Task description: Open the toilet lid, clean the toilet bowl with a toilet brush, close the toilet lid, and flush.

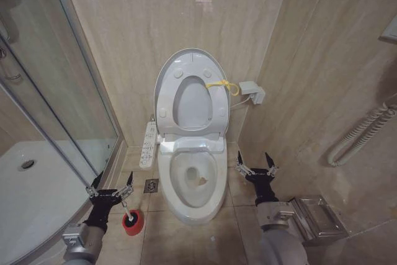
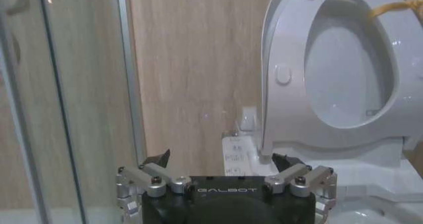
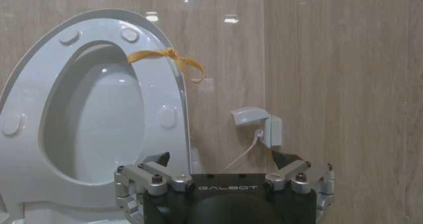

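Head view: the large white glossy oval plastic toilet lid [image 1: 186, 66] stands raised against the beige wall tiles, the ring seat up with it, a yellow cord loop [image 1: 224, 85] tied at its edge. Directly below it the white ceramic toilet bowl [image 1: 190, 181] lies uncovered. The small toilet brush [image 1: 128, 211], a thin white stick in a round red cup, stands on the floor just left of the bowl; it looks light and stiff, best gripped high on the stick. The left gripper [image 1: 113, 185] hovers just above the brush, jaws spread wide, empty. The right gripper [image 1: 255, 166] hovers just right of the bowl, also wide and empty. Count: 1 lid, 1 bowl, 1 brush, 2 grippers.

Left wrist view: the left gripper [image 2: 221, 160] gapes wide before the lid [image 2: 271, 85], beside a glass shower door [image 2: 66, 95].

Right wrist view: the right gripper [image 3: 225, 160] is wide open; the lid [image 3: 165, 110] looks smooth and slippery, so the cord [image 3: 165, 58] is the likeliest hold.
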`<state>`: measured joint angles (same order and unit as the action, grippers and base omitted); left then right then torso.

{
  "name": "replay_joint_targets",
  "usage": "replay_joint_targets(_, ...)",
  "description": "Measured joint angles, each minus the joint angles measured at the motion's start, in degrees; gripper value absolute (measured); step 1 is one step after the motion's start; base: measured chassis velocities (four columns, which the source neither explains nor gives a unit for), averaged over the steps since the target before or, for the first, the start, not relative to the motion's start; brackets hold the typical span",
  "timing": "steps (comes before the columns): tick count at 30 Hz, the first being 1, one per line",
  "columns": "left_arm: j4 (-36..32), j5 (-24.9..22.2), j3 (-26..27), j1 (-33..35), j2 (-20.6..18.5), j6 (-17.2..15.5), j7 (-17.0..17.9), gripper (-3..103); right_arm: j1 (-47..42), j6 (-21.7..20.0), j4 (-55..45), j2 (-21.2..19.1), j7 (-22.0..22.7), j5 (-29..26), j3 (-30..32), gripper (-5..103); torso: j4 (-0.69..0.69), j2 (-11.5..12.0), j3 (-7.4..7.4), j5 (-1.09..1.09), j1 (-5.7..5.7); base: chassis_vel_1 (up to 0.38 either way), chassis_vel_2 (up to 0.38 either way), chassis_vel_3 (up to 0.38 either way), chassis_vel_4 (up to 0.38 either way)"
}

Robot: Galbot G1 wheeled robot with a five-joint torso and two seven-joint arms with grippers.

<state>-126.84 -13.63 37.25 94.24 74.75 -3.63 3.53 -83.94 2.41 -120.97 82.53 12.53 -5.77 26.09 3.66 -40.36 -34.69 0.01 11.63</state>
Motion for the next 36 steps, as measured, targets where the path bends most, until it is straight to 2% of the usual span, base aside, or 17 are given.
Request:
replay_joint_targets(3, 0.08, 0.44, 0.06, 0.27, -0.20, 3.55, 0.62, 100, 0.00, 0.00, 0.00, 0.00, 0.00, 0.00, 0.00, 100, 0.01, 0.00, 0.00, -0.01, 0.00, 0.000, 0.000, 0.000, 0.000)
replay_joint_targets(6, -1.22, 0.45, 0.21, 0.61, -0.52, 4.90, 1.47, 100, 0.00, 0.00, 0.00, 0.00, 0.00, 0.00, 0.00, 100, 0.01, 0.00, 0.00, -0.02, 0.00, 0.000, 0.000, 0.000, 0.000)
replay_joint_targets(12, -4.92, 0.30, 0.67, 1.27, -1.04, 4.56, 2.70, 100, 0.00, 0.00, 0.00, 0.00, 0.00, 0.00, 0.00, 100, 0.01, 0.00, 0.00, 0.00, 0.00, 0.000, 0.000, 0.000, 0.000)
replay_joint_targets(15, -1.45, 1.13, 0.05, 1.31, -0.38, 6.56, 3.46, 100, 0.00, 0.00, 0.00, 0.00, 0.00, 0.00, 0.01, 100, 0.01, 0.00, 0.00, -0.03, 0.00, 0.000, 0.000, 0.000, 0.000)
replay_joint_targets(19, -0.09, 1.89, -0.57, 1.73, 0.52, 8.11, 3.49, 100, 0.00, 0.01, 0.00, 0.00, 0.00, 0.00, 0.00, 100, 0.01, 0.00, 0.00, -0.01, 0.00, 0.000, 0.000, 0.000, 0.000)
replay_joint_targets(36, 2.76, 1.97, -0.88, 0.58, 0.92, 9.47, 3.59, 100, 0.01, 0.00, 0.00, 0.00, 0.00, 0.00, 0.01, 100, 0.01, 0.00, 0.00, -0.01, 0.01, -0.007, 0.012, 0.011, -0.011)
